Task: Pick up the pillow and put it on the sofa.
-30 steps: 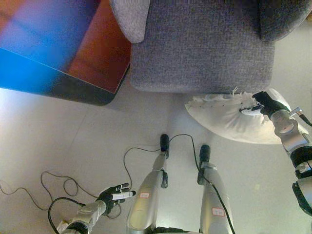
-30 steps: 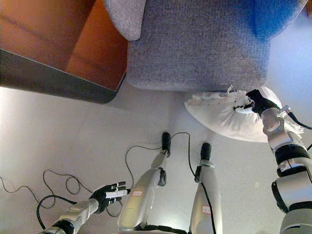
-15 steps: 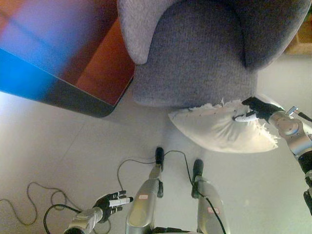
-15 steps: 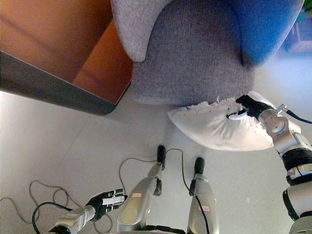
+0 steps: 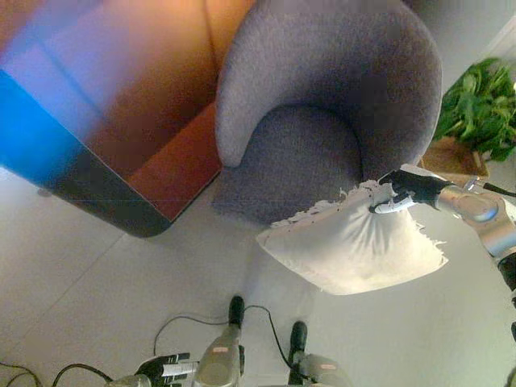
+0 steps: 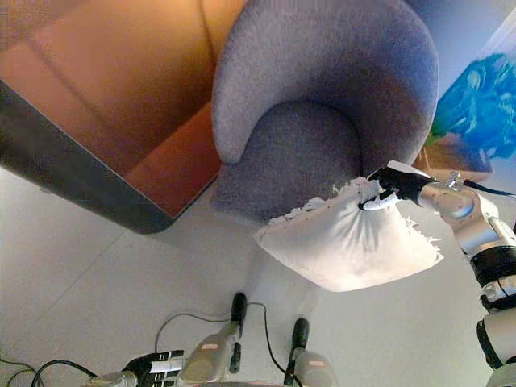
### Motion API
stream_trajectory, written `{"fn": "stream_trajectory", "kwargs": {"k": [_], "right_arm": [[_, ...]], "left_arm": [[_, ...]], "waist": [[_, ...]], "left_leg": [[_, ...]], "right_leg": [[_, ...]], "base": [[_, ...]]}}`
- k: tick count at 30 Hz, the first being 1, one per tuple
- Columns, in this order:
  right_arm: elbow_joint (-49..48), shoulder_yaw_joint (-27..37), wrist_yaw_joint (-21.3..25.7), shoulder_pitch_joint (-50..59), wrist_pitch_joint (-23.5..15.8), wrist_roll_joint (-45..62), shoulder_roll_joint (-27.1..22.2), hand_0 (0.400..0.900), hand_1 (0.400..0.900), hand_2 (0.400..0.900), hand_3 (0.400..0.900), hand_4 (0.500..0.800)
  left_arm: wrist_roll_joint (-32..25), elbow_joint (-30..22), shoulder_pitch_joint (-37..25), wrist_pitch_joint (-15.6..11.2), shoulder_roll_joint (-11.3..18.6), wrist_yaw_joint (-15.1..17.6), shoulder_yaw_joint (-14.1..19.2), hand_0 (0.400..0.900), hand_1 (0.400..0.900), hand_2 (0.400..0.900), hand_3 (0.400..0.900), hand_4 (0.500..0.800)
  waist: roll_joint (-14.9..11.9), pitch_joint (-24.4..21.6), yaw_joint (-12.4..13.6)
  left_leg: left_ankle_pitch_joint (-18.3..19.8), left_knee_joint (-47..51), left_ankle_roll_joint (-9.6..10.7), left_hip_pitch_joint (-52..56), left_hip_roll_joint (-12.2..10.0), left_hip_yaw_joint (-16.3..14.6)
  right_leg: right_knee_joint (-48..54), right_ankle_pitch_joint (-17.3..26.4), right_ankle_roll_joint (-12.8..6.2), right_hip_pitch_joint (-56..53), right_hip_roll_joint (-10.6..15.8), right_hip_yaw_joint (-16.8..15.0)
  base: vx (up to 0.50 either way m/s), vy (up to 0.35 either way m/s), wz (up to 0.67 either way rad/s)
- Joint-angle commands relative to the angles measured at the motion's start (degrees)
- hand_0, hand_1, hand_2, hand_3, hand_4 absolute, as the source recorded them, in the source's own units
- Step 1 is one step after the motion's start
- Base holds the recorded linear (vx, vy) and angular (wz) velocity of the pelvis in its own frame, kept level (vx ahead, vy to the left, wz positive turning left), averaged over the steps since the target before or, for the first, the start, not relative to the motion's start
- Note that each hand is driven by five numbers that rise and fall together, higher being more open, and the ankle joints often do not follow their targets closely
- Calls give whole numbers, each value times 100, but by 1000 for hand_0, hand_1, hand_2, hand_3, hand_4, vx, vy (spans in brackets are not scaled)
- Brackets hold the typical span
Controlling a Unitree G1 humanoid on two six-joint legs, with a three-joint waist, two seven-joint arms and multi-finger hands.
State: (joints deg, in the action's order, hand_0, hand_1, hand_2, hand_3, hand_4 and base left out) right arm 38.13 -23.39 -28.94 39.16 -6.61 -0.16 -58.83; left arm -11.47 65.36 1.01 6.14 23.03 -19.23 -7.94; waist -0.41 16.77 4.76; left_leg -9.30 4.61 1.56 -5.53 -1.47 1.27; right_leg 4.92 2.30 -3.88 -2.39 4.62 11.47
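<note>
Left eye view: pillow (image 5: 351,246) in right hand (image 5: 409,187)

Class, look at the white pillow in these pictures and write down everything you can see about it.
The white pillow is soft, plump, roughly square cloth with a ragged fringe along its edges. It hangs tilted above the pale floor, in front of the grey sofa seat. The right hand pinches its upper right corner, bunching the fabric into creases. Whether its top edge touches the sofa front cannot be told.
</note>
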Motion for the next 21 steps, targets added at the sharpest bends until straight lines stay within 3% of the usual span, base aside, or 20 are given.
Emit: {"fn": "stream_trajectory", "kwargs": {"k": [1, 7, 21], "right_arm": [[-17, -322, -85, 1567, -152, 1111, -658, 400, 400, 400, 400, 500], [763, -966, -497, 2676, 120, 1267, -492, 400, 400, 400, 400, 500], [1761, -1990, 237, 4461, 1105, 1080, -44, 400, 400, 400, 400, 500]], "left_arm": [[290, 416, 523, 212, 256, -33, -174, 900, 900, 900, 900, 800], [435, 559, 518, 330, 234, -40, -259, 900, 900, 900, 900, 800], [437, 663, 634, 519, 284, -105, -416, 900, 900, 900, 900, 800]], "waist": [[-429, -874, 201], [-513, -1076, 350], [-547, -1086, 650]], "left_leg": [[730, 39, 166, 541, 68, -226], [759, 39, 164, 692, 74, -184], [750, 39, 139, 773, 106, -2]], "right_leg": [[8, 190, -230, 72, 53, -9], [8, 184, -255, -90, 93, 63], [8, 176, -276, -247, 143, 187]], "base": [[79, 37, 11], [72, 33, 8], [59, 31, 8]]}}
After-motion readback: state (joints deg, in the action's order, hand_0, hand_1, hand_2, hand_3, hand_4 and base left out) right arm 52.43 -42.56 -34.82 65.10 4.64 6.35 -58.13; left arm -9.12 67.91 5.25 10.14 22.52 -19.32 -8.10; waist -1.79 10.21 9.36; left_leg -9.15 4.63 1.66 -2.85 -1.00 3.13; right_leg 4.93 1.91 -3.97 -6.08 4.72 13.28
